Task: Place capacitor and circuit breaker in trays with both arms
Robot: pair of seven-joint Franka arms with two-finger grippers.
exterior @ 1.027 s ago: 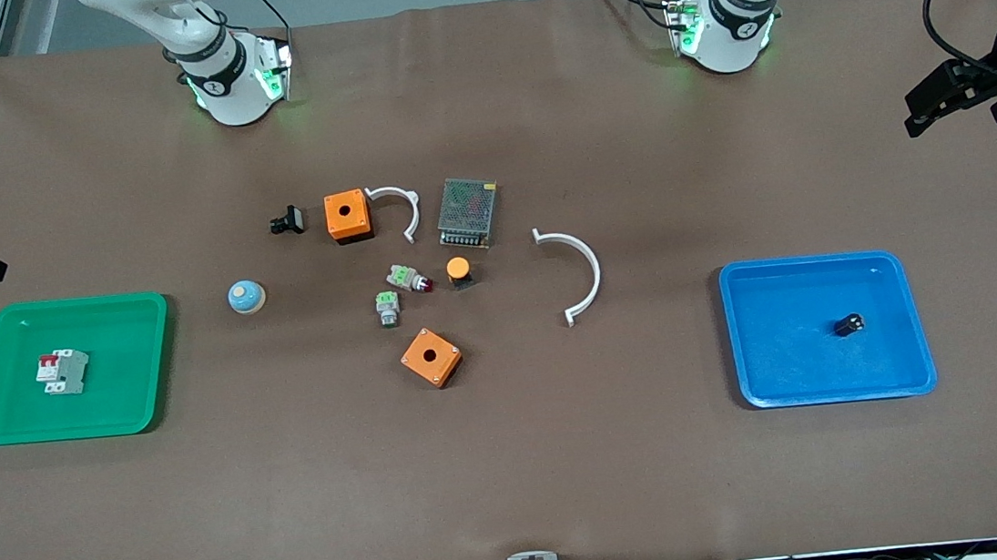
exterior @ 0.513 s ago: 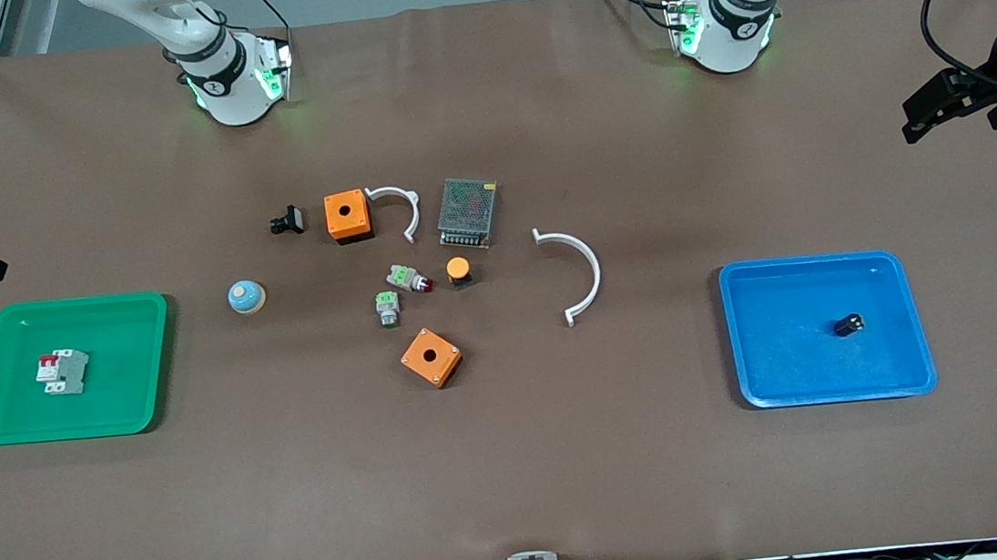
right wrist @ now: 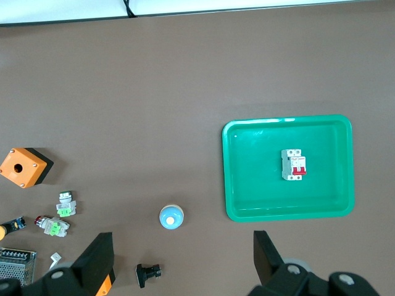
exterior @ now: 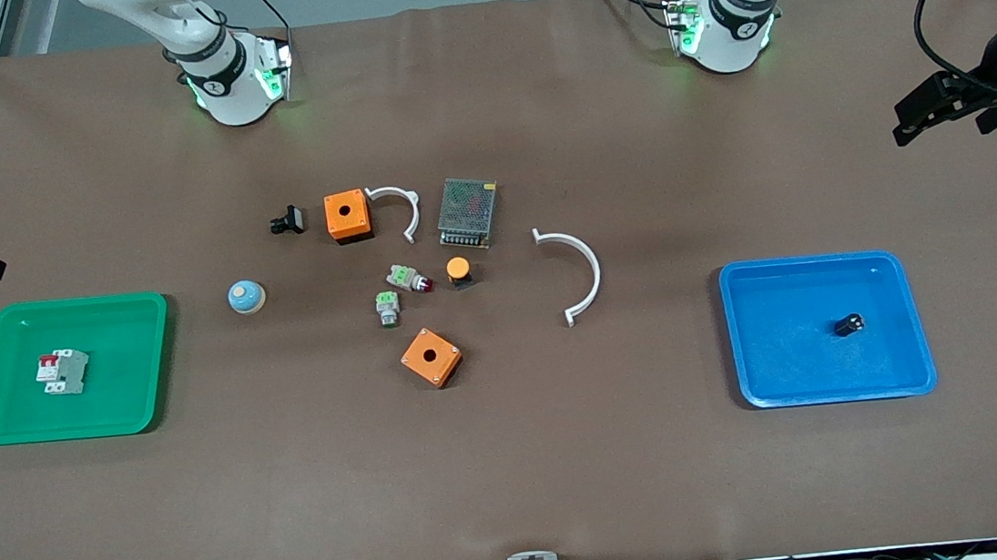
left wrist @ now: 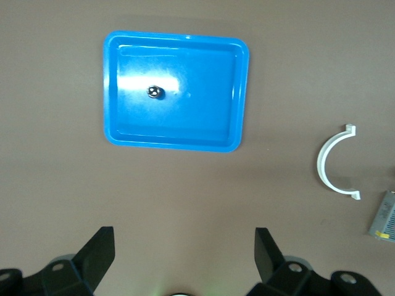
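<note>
Status: both parts are judged placed. The capacitor (exterior: 849, 325) lies in the blue tray (exterior: 742, 339) toward the left arm's end of the surface (exterior: 518, 479); the circuit breaker (exterior: 62, 371) lies in the green tray (exterior: 139, 351) toward the right arm's end.

Grippers: the left gripper (left wrist: 184, 259) is held released and empty, jaws spread wide, up over bare surface at the left arm's end, apart from the blue tray. The right gripper (right wrist: 183, 262) is likewise released and empty, up over the surface at the right arm's end, apart from the green tray.

Risks (judged, not observed):
1. The capacitor is a small black cylinder w/ a pale end, lying on a glossy, smooth tray floor; it could be rolled by any knock to the tray.
2. The trays look like light moulded plastic w/ rounded corners and low rims; a low arm pass could shift 1 of them.
3. The 2 white curved clips (exterior: 578, 272) are thin and could be snagged.

Breaker: a matt white-grey block w/ red levers, flat-sided, judged stable.
</note>
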